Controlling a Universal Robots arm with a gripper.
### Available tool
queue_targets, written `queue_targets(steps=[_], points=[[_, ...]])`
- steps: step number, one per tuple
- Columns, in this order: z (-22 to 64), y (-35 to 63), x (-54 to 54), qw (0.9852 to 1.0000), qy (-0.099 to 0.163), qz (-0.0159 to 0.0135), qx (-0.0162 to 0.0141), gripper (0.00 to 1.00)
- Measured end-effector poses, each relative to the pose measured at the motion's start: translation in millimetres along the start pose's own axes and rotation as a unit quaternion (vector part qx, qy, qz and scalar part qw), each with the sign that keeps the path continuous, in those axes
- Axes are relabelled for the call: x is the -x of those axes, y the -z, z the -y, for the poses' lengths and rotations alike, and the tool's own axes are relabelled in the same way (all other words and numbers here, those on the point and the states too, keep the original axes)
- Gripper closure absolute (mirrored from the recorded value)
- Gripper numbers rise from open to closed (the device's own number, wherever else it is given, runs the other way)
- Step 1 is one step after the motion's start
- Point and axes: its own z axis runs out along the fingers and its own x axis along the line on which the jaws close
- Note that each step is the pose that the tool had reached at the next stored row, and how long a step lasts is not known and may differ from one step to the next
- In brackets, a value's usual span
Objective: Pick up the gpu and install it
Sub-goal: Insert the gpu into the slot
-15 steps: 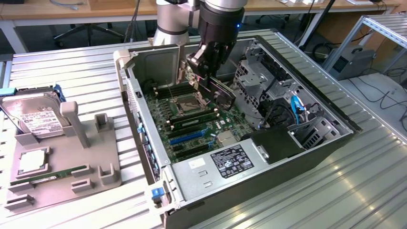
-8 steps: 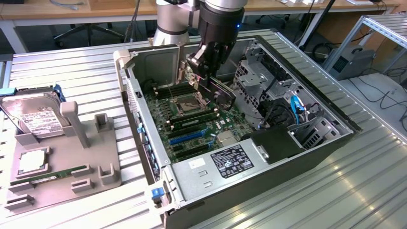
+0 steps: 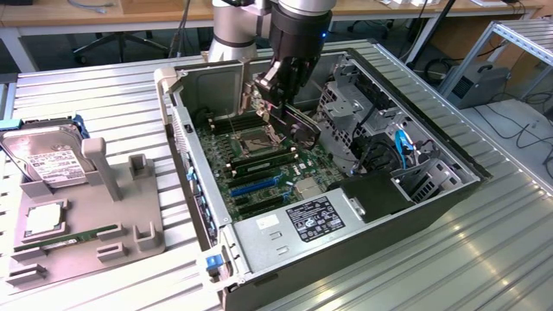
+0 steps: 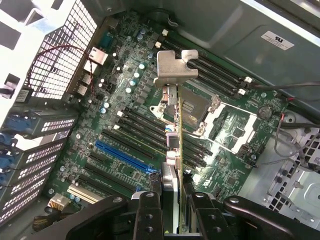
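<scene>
Gripper [image 4: 172, 202] clamped on the gpu [image 4: 179, 140], a thin card seen edge-on with bent silver bracket [image 4: 175, 70], held over the green motherboard [image 4: 115, 100] in the open steel case [image 3: 177, 123], near the square CPU socket [image 4: 194, 112] and the blue slot [image 4: 122, 155].

Observed gripper [image 3: 274, 91] inside open computer case [image 3: 201, 78], clamped on gpu [image 3: 298, 123]. Card hung edge-on just below jaws. Noted motherboard [image 3: 259, 175] beneath jaws. Logged hard drive [image 3: 45, 159] on grey fixture [image 3: 82, 227], well apart from jaws, outside case.
</scene>
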Motion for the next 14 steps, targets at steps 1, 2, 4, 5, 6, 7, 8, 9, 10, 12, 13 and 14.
queue_targets(steps=[1, 2, 4, 5, 6, 7, 8, 9, 10, 12, 13, 14], points=[[0.0, 0.0, 0.0, 1.0000, 0.001, 0.0000, 0.0000, 0.73], [0.0, -0.1, 0.0, 1.0000, 0.002, 0.0000, 0.0001, 0.73], [0.0, -0.1, 0.0, 1.0000, 0.003, 0.0000, 0.0001, 0.73], [0.0, -0.2, 0.0, 1.0000, 0.005, 0.0000, 0.0002, 0.73], [0.0, -0.2, 0.0, 1.0000, 0.008, 0.0000, 0.0002, 0.73], [0.0, -0.4, 0.0, 0.9999, 0.012, 0.0000, 0.0003, 0.73], [0.0, -0.4, 0.0, 0.9999, 0.014, 0.0000, 0.0004, 0.73], [0.0, -0.5, 0.0, 0.9998, 0.018, 0.0000, 0.0005, 0.73], [0.0, -0.6, 0.0, 0.9997, 0.023, 0.0000, 0.0006, 0.73], [0.0, -0.7, 0.0, 0.9996, 0.029, -0.0001, 0.0008, 0.73], [0.0, -0.7, 0.0, 0.9995, 0.031, -0.0001, 0.0008, 0.73], [0.0, -0.8, 0.0, 0.9994, 0.036, 0.0000, 0.0010, 0.73]])
